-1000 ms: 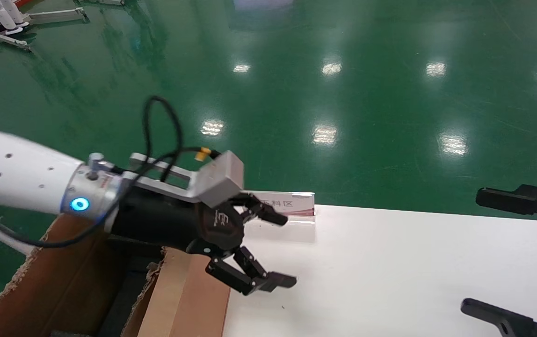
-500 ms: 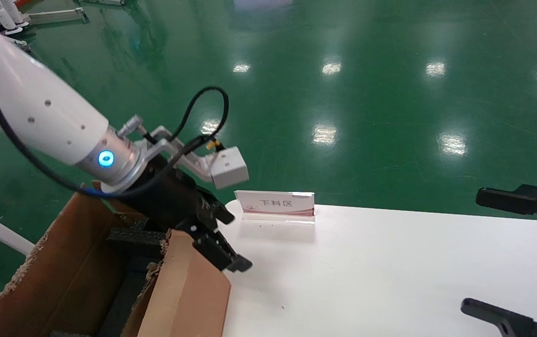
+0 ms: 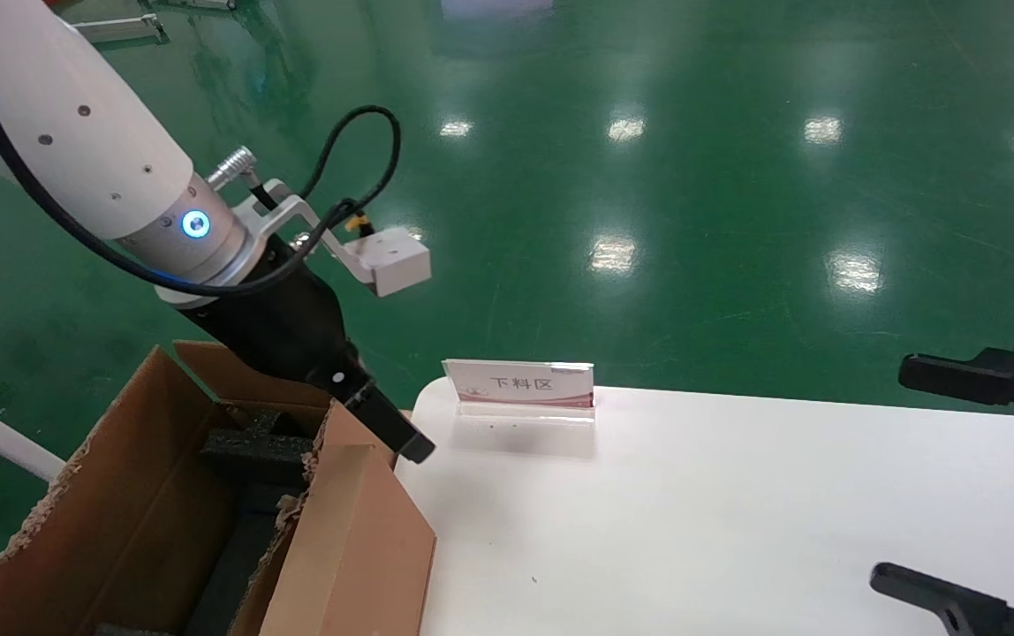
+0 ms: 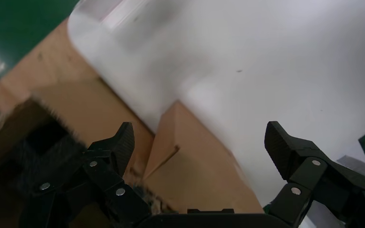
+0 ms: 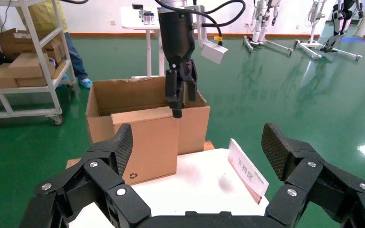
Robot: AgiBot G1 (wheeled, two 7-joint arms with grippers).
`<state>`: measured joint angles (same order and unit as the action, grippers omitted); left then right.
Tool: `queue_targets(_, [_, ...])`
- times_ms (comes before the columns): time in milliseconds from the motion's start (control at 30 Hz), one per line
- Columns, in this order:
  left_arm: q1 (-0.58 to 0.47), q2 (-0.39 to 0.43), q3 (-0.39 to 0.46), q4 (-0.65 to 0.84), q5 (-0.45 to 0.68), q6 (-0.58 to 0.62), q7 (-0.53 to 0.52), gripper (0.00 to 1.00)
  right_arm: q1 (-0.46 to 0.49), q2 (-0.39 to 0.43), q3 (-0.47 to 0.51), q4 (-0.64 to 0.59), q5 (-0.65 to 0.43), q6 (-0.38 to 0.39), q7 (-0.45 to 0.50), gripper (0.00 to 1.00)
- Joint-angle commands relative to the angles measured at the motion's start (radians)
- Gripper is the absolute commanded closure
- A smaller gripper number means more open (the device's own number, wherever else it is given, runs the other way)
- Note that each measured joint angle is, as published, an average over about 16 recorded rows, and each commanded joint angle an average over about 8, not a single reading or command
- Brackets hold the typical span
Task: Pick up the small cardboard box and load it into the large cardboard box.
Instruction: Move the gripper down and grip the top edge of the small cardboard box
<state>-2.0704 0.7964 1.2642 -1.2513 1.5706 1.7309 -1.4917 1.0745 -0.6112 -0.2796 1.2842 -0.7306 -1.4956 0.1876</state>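
Observation:
The small cardboard box (image 3: 357,548) is smooth and light brown. It stands upright at the white table's left edge, against the large cardboard box (image 3: 118,495). The large carton has ragged edges and black foam (image 3: 251,446) inside. My left gripper (image 3: 388,433) points down just above the small box's top far corner, open and empty. In the left wrist view the small box (image 4: 195,166) lies below and between the spread fingers (image 4: 121,142). The right wrist view shows the small box (image 5: 145,142), the large box (image 5: 192,126) and the left gripper (image 5: 178,102). My right gripper (image 3: 949,486) is open at the table's right.
A clear sign holder (image 3: 520,384) with red print stands at the far edge of the white table (image 3: 737,512). Green floor lies beyond. In the right wrist view a shelf cart with cartons (image 5: 24,66) stands behind the large box.
My left arm has swung back to the left. Its gripper turned from reaching across the table to pointing down above the small box. The right arm has not moved.

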Motion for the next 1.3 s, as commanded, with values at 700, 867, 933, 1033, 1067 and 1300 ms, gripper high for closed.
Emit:
queue_targets(700, [-0.218,0.057,0.462,0.001,-0.161,0.009,-0.314,0.0,0.0,0.0,0.0,0.0,0.0,0.0,0.0,0.0])
queue_targets(867, [-0.22,0.054,0.49,0.019,-0.204,0.006,-0.324,0.0,0.0,0.0,0.0,0.0,0.0,0.0,0.0,0.0])
queue_targets(933, [-0.218,0.049,0.494,0.028,-0.221,0.003,-0.323,0.0,0.0,0.0,0.0,0.0,0.0,0.0,0.0,0.0])
queue_targets(1033, [-0.211,0.041,0.495,0.039,-0.242,-0.004,-0.319,0.0,0.0,0.0,0.0,0.0,0.0,0.0,0.0,0.0])
queue_targets(1067, [-0.208,0.039,0.495,0.043,-0.247,-0.007,-0.316,0.0,0.0,0.0,0.0,0.0,0.0,0.0,0.0,0.0])
queue_targets(1300, [-0.177,0.03,0.496,0.063,-0.272,-0.026,-0.294,0.0,0.0,0.0,0.0,0.0,0.0,0.0,0.0,0.0])
